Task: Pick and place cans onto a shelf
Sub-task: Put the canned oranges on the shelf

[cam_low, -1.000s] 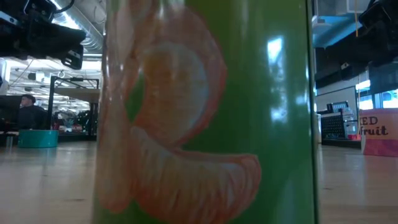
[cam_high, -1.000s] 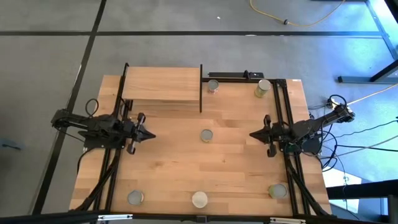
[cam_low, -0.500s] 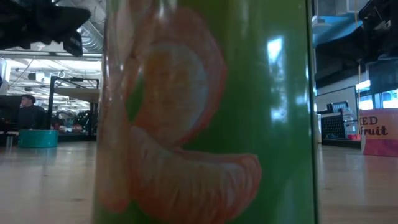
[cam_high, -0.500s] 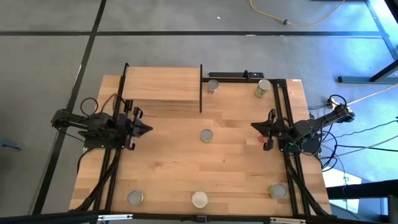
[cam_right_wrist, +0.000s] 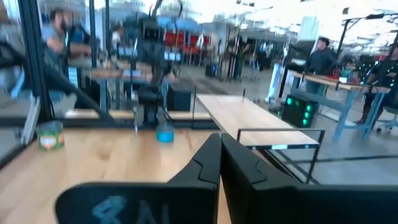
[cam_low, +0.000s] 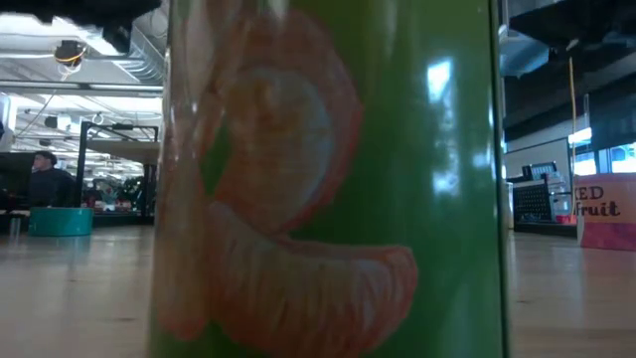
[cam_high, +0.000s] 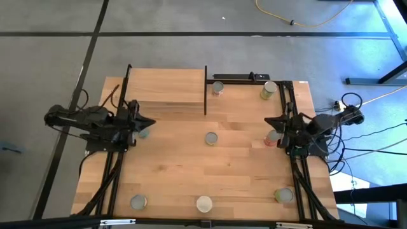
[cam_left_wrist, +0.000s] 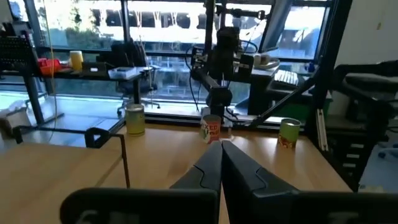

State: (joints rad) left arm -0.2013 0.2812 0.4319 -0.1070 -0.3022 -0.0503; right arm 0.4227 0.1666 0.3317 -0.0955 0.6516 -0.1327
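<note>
Cans [cam_high: 211,138] stand scattered over the desk [cam_high: 172,168], small round tins with silvery tops: one at mid-desk, two along the far edge, three along the near edge, and one at each side by an arm, likely spread so each arm can reach some. The shelf [cam_high: 165,86], a smooth pale-wood board on thin black posts at far left, carries none. The left gripper [cam_left_wrist: 221,147] at the left edge and the right gripper [cam_right_wrist: 219,138] at the right edge hang empty with jaws together.
</note>
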